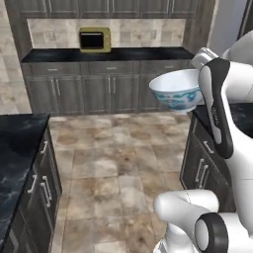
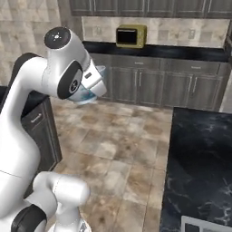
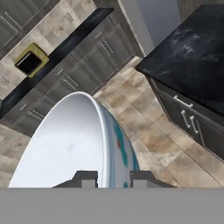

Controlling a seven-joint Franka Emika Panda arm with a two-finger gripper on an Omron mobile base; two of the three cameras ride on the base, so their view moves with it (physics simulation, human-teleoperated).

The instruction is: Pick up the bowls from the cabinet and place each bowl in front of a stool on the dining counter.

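No readable text, label or number appears anywhere, though small surfaces are perhaps too blurred.

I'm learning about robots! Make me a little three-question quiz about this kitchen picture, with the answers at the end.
1. True or false: the pincer is closed on the rim of the white bowl with blue flowers.
2. What yellow thing sits on the back counter? A) a kettle B) a microwave C) a toaster
3. Fill in: the bowl is held up in the air above the tiled ____.

Key
1. True. The bowl's wall sits between the two fingertips.
2. B, the microwave.
3. Floor. It has not reached the black marble counter yet.
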